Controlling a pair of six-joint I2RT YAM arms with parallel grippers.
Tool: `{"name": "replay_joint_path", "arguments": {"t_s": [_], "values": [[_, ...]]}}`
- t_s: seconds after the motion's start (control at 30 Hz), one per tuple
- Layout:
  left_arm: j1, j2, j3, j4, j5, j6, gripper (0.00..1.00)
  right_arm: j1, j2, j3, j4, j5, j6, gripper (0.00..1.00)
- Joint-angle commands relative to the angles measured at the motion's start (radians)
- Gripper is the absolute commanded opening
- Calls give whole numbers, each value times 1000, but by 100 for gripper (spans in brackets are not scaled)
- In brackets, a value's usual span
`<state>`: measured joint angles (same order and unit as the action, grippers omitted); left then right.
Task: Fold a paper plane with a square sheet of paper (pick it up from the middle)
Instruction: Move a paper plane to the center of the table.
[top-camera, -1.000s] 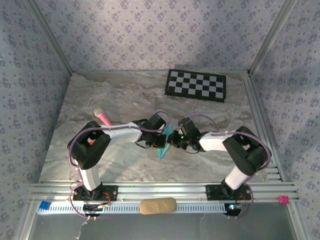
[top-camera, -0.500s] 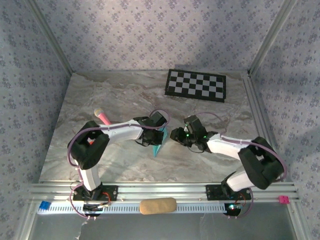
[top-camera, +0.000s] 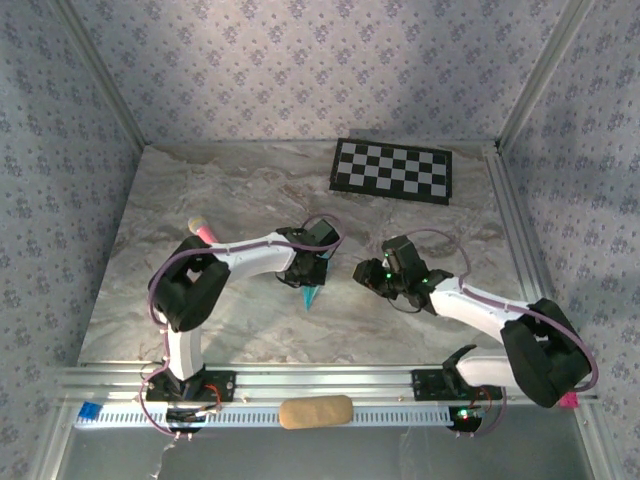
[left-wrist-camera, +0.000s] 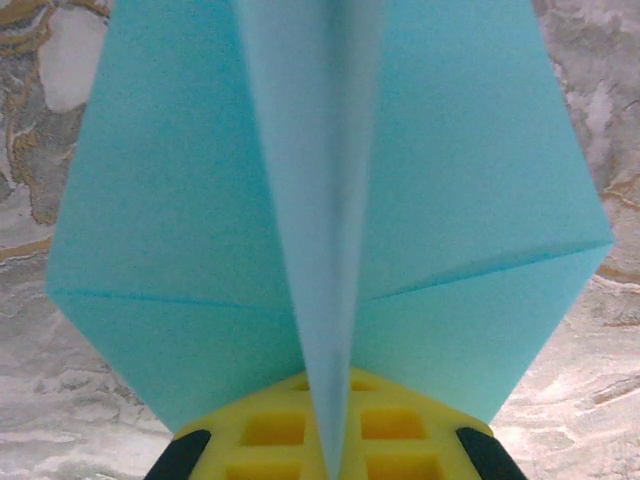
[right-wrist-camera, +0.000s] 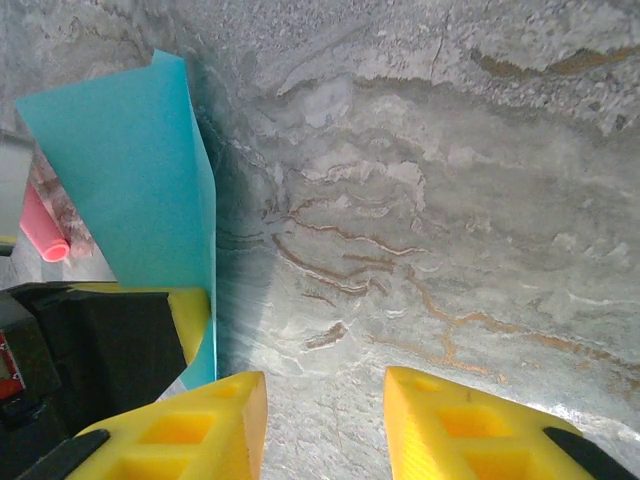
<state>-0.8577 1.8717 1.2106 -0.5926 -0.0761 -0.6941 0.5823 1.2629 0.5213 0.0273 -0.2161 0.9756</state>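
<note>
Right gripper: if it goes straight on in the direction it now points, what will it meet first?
Probably the bare marble table: only stone lies ahead of the open right gripper. The folded blue paper stands to one side of that line, though depth is unclear.

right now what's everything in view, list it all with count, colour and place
folded paper sheet: 1, light blue, near the table's middle, in the left gripper
checkerboard mat: 1, black and white, far side, right of centre
marker pen: 1, pink, beside the left arm
oblong pad: 1, tan, near rail, between the arm bases
blue block: 1, rail's left end
pink block: 1, rail's right end
table: 1, grey marble
left gripper: 1, yellow fingers, shut on the paper
right gripper: 1, yellow fingers, open, beside the paper
</note>
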Motion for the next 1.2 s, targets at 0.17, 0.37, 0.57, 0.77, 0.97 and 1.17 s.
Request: {"name": "replay_joint_path", "arguments": {"t_s": [0.17, 0.37, 0.57, 0.77, 0.97, 1.17], "values": [[-2, 23, 16, -39, -6, -26, 11, -4, -10, -13, -26, 16, -15, 37], [-3, 43, 26, -44, -2, -30, 13, -5, -8, -17, -23, 15, -15, 37], [-3, 83, 41, -57, -15, -51, 16, -4, -11, -13, -23, 11, -17, 37], [-3, 120, 64, -51, -21, -69, 25, -8, -22, -15, -29, 11, -22, 37], [-3, 157, 84, -43, -22, -98, 37, -18, -42, -28, -37, 11, -27, 38], [-4, 159, 89, -48, -58, -138, 38, -37, -76, -35, -54, -2, -37, 38]]}}
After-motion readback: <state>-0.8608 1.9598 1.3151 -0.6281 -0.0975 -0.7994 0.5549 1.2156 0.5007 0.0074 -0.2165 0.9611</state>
